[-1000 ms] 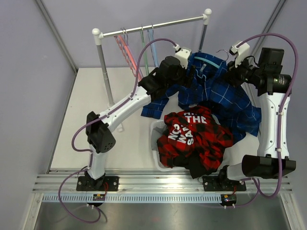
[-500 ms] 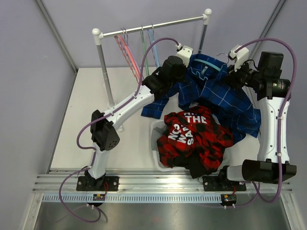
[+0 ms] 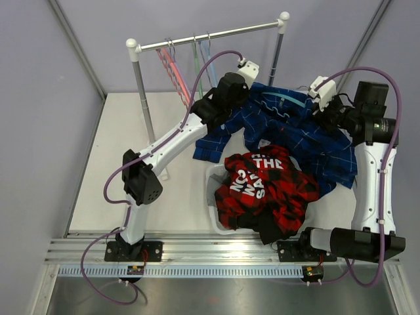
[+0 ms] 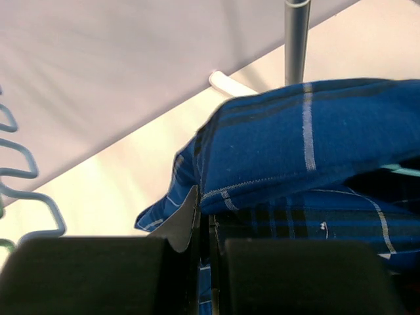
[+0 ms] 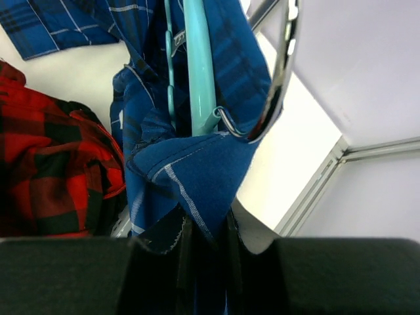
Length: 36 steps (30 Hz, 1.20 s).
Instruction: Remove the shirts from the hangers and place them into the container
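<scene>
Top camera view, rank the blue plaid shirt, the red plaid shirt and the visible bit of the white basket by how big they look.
Largest: blue plaid shirt, though it is lifted nearer the camera, so its lead over the red is unsure.
Next: red plaid shirt.
Smallest: white basket, only a sliver showing.

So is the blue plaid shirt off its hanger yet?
No, it's on. In the right wrist view the teal hanger sits within the blue plaid shirt, with fabric wrapped on both sides.
</scene>
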{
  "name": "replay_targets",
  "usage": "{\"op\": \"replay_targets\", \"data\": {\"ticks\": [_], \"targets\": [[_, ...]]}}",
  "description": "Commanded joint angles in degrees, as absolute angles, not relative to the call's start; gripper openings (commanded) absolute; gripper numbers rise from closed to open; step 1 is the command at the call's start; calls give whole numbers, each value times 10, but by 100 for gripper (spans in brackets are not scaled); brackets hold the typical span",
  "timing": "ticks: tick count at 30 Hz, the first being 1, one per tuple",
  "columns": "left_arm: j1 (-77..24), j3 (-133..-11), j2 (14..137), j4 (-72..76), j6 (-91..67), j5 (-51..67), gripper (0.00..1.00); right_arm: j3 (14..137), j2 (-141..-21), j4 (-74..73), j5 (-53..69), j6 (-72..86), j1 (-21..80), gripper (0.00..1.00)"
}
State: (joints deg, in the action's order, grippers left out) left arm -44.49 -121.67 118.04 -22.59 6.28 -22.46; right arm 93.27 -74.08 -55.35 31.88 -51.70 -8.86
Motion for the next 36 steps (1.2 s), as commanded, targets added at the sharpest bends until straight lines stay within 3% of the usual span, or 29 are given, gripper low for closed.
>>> {"op": "replay_targets", "data": {"ticks": [1,8,14,19,23,33,34,36], "targets": [[-426,-1263,1173,-238,87,-272,0,957,-693,-537,367,-544,-109,0],[-409,-1261,1183,-227,112,-296,0,1005,-699,-628,467,-606,-126,0],[-413,-1209,1138,-153,128,-314,0,988,-722,-584,336,-584,-127,0],[-415,-1227,1145,-168,152,-327,0,981,-715,-609,417,-610,-148,0],[-417,-1212,1136,-162,151,-337,0,974,-728,-564,330,-572,-148,0],[-437,-1206,1116,-178,117,-200,0,963,-737,-558,326,-560,-148,0],[-437,-1202,1114,-173,101,-184,1,963,-735,-564,352,-567,-148,0],[-437,-1198,1111,-173,92,-152,21,966,-732,-574,368,-577,-147,0]]}}
